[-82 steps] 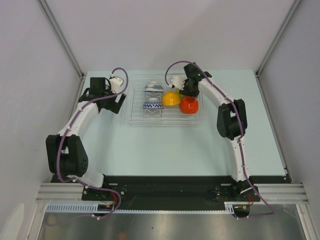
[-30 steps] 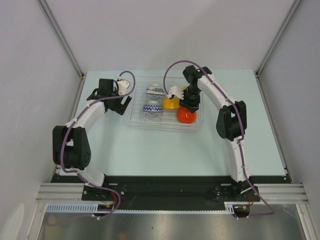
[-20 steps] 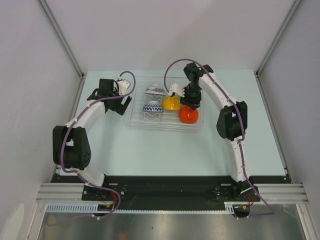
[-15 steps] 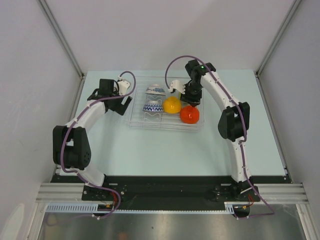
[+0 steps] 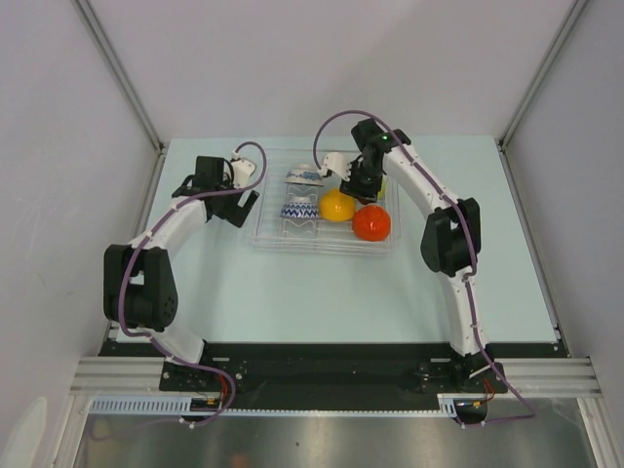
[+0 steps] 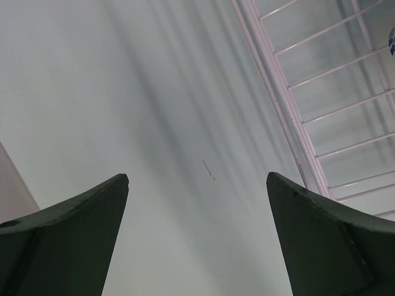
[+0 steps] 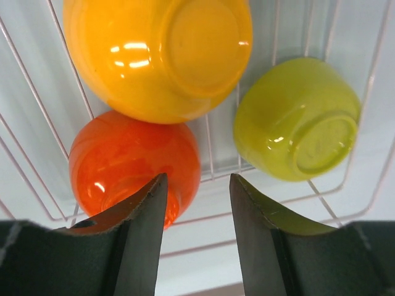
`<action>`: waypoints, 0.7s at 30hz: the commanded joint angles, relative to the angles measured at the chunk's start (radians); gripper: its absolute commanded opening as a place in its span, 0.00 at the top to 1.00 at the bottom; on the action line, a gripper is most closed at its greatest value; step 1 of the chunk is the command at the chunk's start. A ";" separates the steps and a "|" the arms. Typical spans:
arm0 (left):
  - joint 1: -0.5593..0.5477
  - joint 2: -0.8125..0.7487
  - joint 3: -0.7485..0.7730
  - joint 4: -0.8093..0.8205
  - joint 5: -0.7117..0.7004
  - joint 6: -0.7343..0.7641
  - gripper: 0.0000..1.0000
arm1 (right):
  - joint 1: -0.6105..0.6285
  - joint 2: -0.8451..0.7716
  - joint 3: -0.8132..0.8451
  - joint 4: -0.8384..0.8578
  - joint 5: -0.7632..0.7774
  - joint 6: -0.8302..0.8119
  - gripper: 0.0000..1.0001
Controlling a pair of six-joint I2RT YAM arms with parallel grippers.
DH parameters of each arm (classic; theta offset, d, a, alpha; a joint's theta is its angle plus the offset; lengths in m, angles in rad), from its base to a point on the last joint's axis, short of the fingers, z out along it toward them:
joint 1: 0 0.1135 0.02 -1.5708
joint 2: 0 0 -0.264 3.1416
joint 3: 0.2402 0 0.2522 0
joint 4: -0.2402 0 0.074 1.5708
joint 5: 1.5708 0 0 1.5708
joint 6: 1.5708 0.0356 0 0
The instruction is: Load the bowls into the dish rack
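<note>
The clear dish rack stands at the back middle of the table. In it are two white bowls with blue patterns, the orange bowl and the red bowl. My right gripper is open and empty above the rack's back part. In the right wrist view its fingers frame the rack floor between the red bowl and the upturned yellow-green bowl, with the orange bowl beyond. My left gripper is open and empty left of the rack.
The left wrist view shows bare table under the left gripper and the rack's left wall and prongs to the right. Grey walls close in the table at the back and sides.
My right gripper has come off the red bowl and moved toward the back of the rack. The red bowl stays in the rack. The left arm has swung slightly toward the rack.
</note>
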 commanded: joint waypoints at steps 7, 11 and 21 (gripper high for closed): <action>-0.027 -0.018 -0.018 0.013 0.043 -0.015 0.00 | 0.004 0.027 -0.012 -0.100 0.022 0.014 0.51; -0.027 -0.019 -0.015 0.013 0.049 -0.017 0.00 | -0.001 0.068 0.090 -0.249 0.011 0.030 0.52; -0.027 -0.030 -0.018 0.008 0.054 -0.014 0.00 | 0.004 0.051 0.048 -0.324 -0.043 0.030 0.53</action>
